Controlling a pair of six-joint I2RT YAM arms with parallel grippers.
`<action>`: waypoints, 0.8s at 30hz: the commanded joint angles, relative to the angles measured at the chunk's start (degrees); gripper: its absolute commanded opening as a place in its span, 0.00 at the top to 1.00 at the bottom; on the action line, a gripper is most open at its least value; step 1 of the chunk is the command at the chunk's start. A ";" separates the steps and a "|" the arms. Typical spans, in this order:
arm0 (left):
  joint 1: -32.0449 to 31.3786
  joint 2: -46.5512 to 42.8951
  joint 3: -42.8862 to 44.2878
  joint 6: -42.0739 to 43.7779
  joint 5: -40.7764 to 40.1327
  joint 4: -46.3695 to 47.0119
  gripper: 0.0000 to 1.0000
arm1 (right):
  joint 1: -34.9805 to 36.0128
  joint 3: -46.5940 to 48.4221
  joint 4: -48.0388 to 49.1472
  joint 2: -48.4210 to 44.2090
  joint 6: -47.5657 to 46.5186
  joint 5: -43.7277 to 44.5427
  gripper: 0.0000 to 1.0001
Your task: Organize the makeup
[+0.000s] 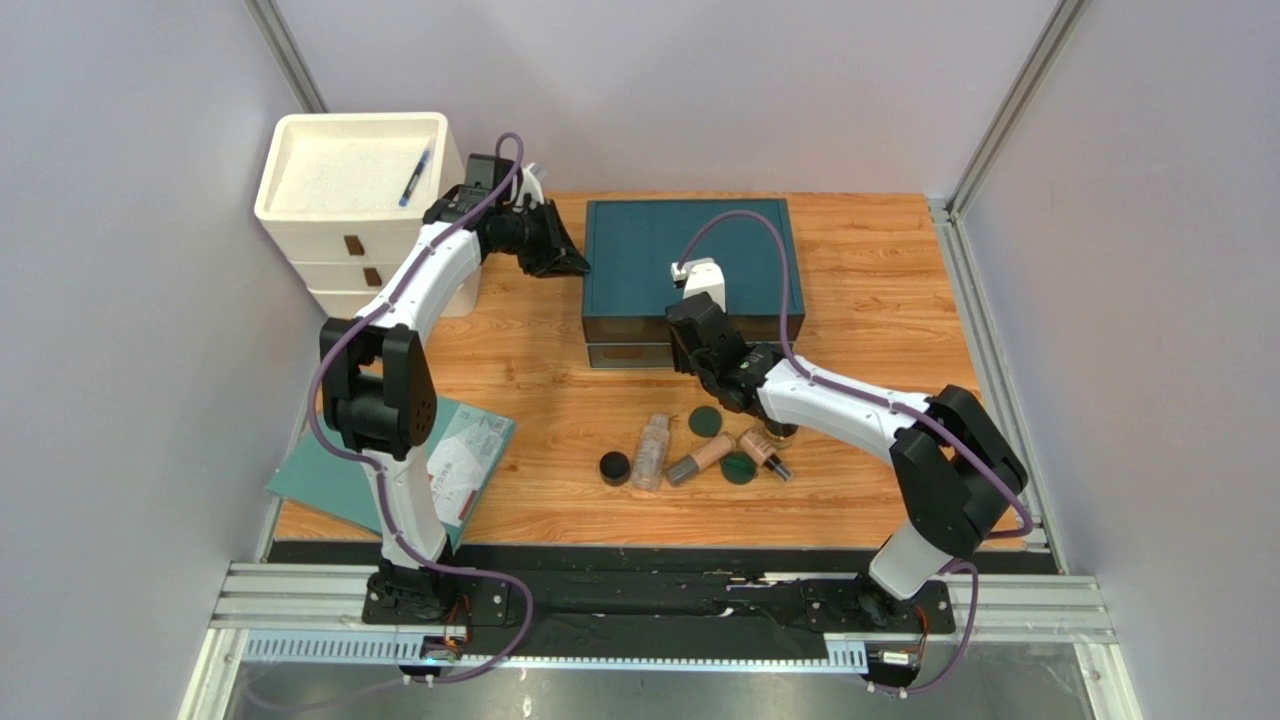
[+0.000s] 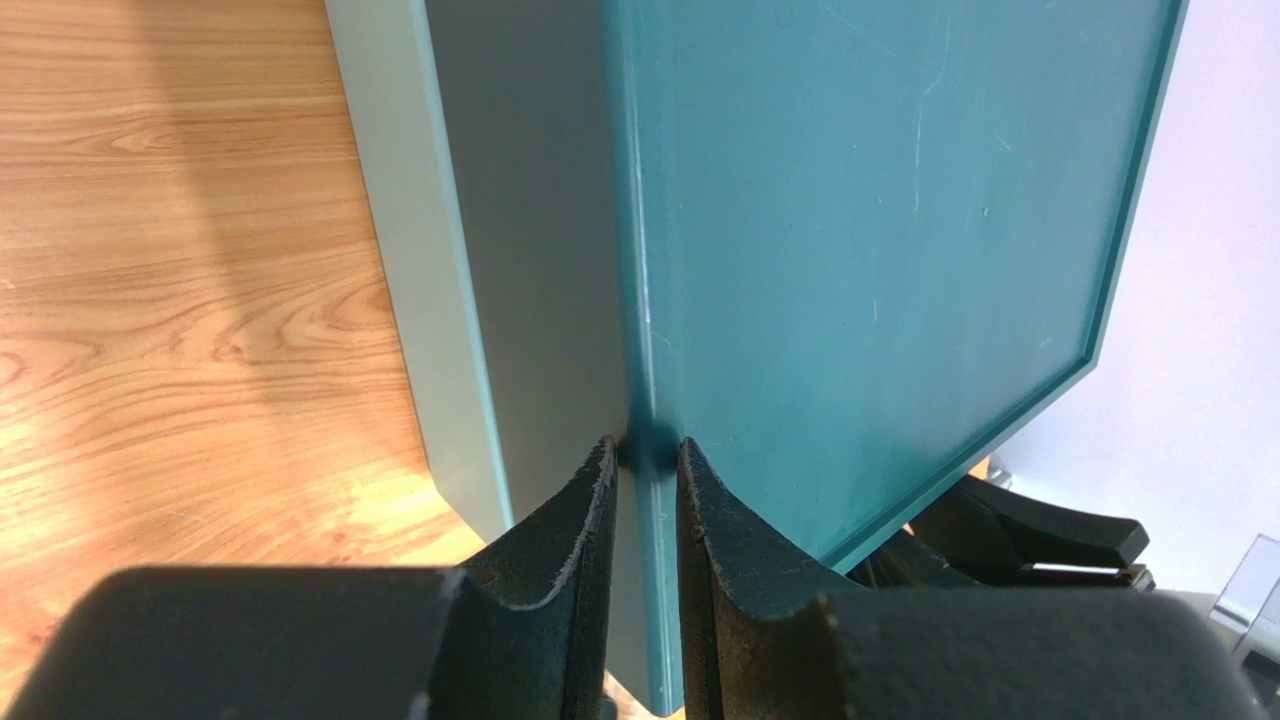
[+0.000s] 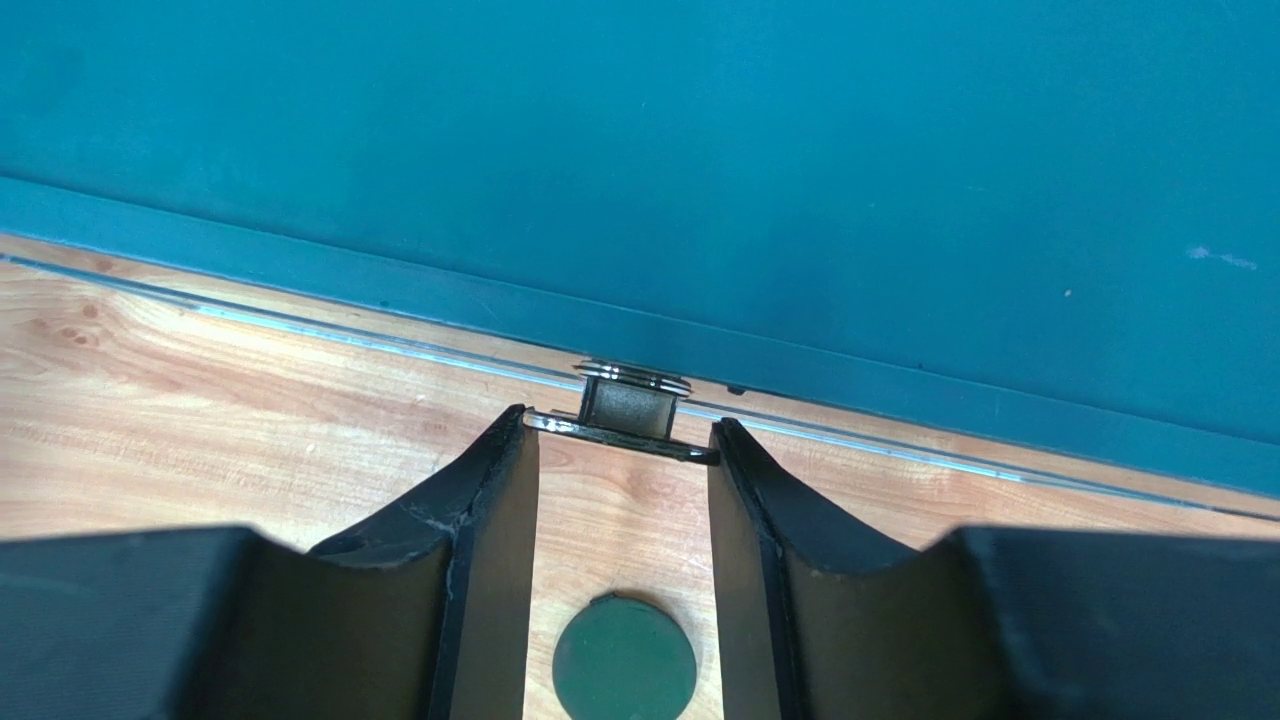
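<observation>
Two grippers are on the box (image 1: 691,255), which stands mid-worktop (image 1: 879,285) toward the back edge. The left gripper (image 2: 643,458) is nearly closed, its fingertips against the box's left edge. The right gripper (image 3: 624,438) is at the box's front edge, its fingers clamped on a small metal pull (image 3: 628,405). The makeup (image 1: 700,458) lies loose toward the front edge: jar (image 1: 615,468), bottle (image 1: 651,450), tubes (image 1: 766,447), discs (image 1: 703,422). A strip of bare wood separates it from the box. White drawers (image 1: 353,180) fill the back left corner, with a pen (image 1: 415,176) on top. A booklet (image 1: 383,465) lies at the front left corner.
</observation>
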 commanded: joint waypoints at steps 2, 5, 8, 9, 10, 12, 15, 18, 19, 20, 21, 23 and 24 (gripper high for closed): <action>-2.29 5.61 0.03 0.70 -3.26 -6.15 0.76 | 1.02 -0.68 -3.45 -5.21 2.62 -5.39 1.00; -2.38 5.88 0.29 0.70 -3.35 -6.42 0.76 | 1.19 -1.03 -4.69 -6.61 3.41 -6.53 1.00; -2.38 6.23 0.38 0.79 -3.17 -6.42 0.76 | 1.63 -1.56 -5.30 -7.76 3.50 -6.89 1.00; -2.38 6.32 0.47 0.79 -3.00 -6.42 0.76 | 1.54 -1.82 -5.56 -8.02 3.41 -6.72 1.00; -2.47 6.32 0.47 1.05 -2.99 -6.51 0.76 | 1.54 -1.99 -5.57 -8.11 3.50 -6.37 1.00; -2.38 5.97 0.47 1.66 -3.34 -6.86 0.75 | 1.46 -2.26 -5.65 -7.93 2.97 -4.61 1.00; -2.38 4.12 0.29 2.89 -4.39 -7.21 0.73 | 1.10 -0.95 -6.00 -5.92 1.48 -3.90 1.00; -2.38 1.58 0.56 4.21 -5.71 -7.57 0.70 | 0.05 0.99 -7.15 -2.76 1.48 -3.99 1.00; -2.38 -0.08 0.73 5.00 -6.24 -7.65 0.68 | -0.21 1.95 -7.58 -1.97 1.56 -3.91 1.00; -2.38 -0.97 0.82 5.27 -6.77 -7.74 0.65 | -0.82 2.39 -7.85 -1.70 1.82 -3.73 1.00; -2.38 -2.02 0.82 5.53 -7.99 -7.74 0.62 | -1.18 2.75 -8.11 -1.61 2.26 -3.64 1.00; -2.47 -4.92 0.65 6.50 -8.97 -6.96 0.57 | -1.53 3.19 -9.08 -1.87 3.23 -2.68 1.00; -2.47 -5.89 0.47 7.11 -9.93 -6.78 0.57 | -1.79 3.10 -9.43 -2.65 3.49 -2.41 1.00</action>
